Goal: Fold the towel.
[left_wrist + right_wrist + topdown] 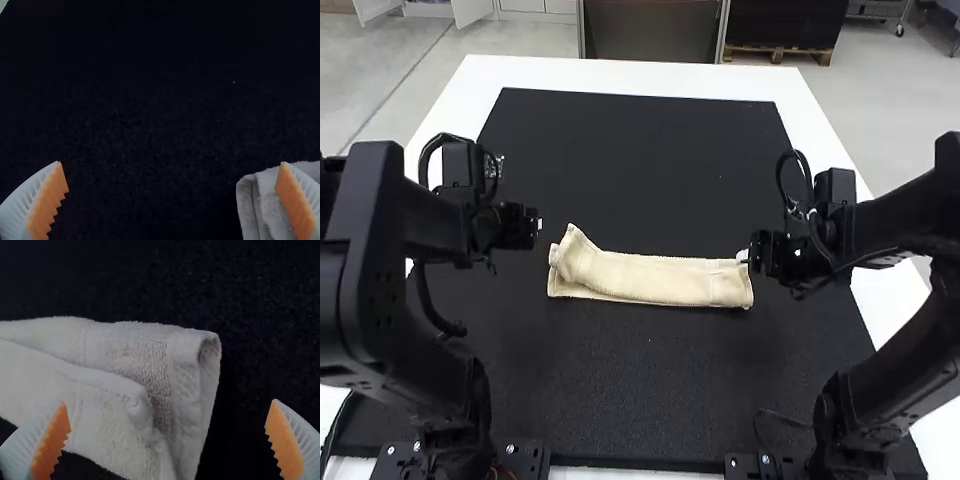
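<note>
Towel (655, 281) folded to strip, centre of frame; left gripper (171, 162), right gripper (169, 401) spread apart. Likely next: end pinched, folded crosswise.

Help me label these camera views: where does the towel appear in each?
High view: the towel, a folded strip, near the middle of the black mat.
Left wrist view: one end, partly behind a finger of the left gripper.
Right wrist view: the other end, partly between the right gripper's fingers.
Shared landmark: the mat beneath it.
</note>
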You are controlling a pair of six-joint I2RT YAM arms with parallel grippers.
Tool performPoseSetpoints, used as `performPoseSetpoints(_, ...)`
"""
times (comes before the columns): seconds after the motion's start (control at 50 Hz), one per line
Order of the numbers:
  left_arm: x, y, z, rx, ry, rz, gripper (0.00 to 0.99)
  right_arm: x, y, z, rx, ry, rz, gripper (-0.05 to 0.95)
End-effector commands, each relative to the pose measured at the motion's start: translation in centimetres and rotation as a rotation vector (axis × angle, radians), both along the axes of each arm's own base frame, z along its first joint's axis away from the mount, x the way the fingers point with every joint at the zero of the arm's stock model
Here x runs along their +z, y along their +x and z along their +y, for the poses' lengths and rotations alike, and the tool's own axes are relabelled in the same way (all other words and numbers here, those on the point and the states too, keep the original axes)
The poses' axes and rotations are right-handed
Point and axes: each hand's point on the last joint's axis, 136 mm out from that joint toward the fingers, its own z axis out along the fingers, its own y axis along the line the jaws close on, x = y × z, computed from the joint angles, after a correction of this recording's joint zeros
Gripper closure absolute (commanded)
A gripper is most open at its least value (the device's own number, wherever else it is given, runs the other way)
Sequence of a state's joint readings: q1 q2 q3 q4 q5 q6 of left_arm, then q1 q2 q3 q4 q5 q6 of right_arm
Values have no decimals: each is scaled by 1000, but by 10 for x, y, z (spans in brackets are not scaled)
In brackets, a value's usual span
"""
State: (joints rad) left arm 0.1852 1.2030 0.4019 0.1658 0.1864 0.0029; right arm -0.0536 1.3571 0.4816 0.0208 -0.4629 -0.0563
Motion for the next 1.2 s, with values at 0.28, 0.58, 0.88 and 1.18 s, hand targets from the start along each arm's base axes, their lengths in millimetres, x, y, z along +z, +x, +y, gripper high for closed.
performPoseSetpoints(0.28,33,13,-3,-11,-31,-65,26,-1,4,7,52,-4,-17,2)
performPoseSetpoints(0.58,40,14,-3,3,-54,-65,26,-12,6,13,76,-15,-5,2)
performPoseSetpoints(0.88,50,14,-3,14,-67,-89,26,-23,9,23,105,-31,2,2)
performPoseSetpoints(1.18,60,12,-3,16,-68,-111,26,-36,12,24,105,-51,12,0)
